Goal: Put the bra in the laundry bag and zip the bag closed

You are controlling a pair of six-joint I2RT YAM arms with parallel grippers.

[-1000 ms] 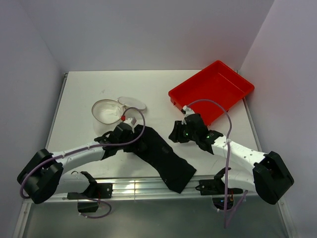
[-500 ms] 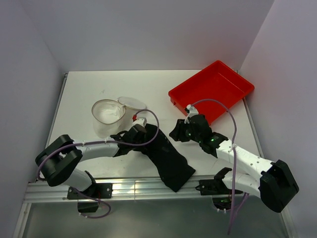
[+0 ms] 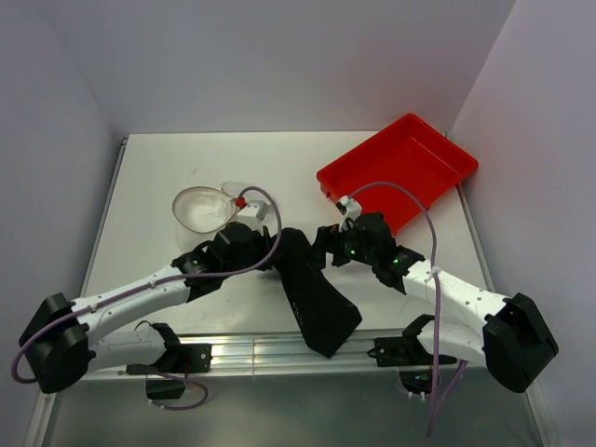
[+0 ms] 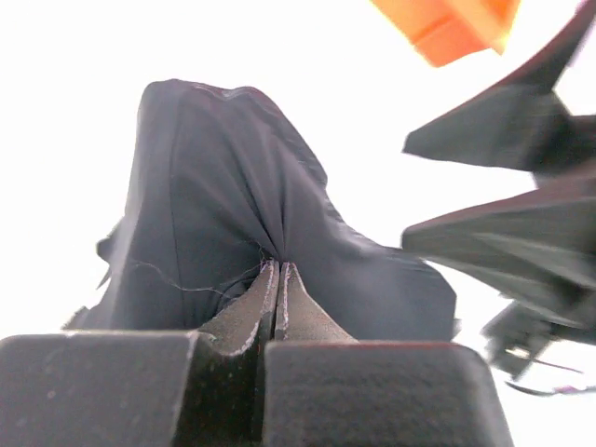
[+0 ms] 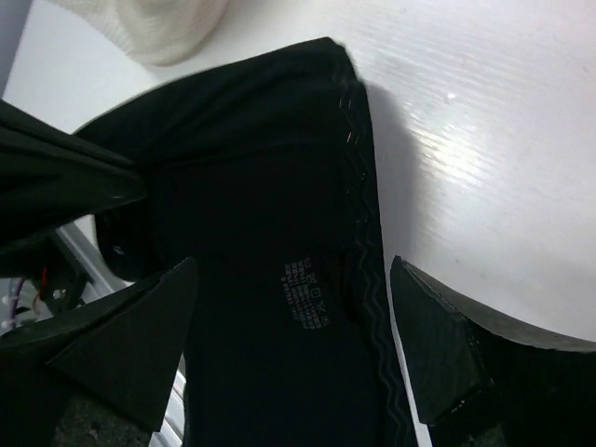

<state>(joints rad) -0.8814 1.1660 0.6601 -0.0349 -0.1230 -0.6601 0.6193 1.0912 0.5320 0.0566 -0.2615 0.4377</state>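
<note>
The black bra (image 3: 312,289) lies in a long strip from the table's middle toward the near edge. My left gripper (image 3: 277,253) is shut on its upper end; in the left wrist view the jaws (image 4: 279,268) pinch a fold of the dark fabric (image 4: 223,186). From the right, my right gripper (image 3: 326,250) hovers over that same end, open, its fingers straddling the bra (image 5: 261,186) and its printed label without touching it. The laundry bag (image 3: 200,209) stands open at back left, its lid (image 3: 233,186) partly hidden behind my left wrist. My left arm's white cover shows in the right wrist view.
A red plastic tray (image 3: 438,163) sits at the back right, its corner (image 4: 447,23) visible from the left wrist. The right gripper's fingers (image 4: 503,177) loom close on that view's right. Grey walls enclose the table; a metal rail (image 3: 251,352) runs along the near edge.
The left gripper has shut on the bra's upper end and drawn it up into a narrower strip. The right gripper has opened wide and shifted slightly left over the bra.
</note>
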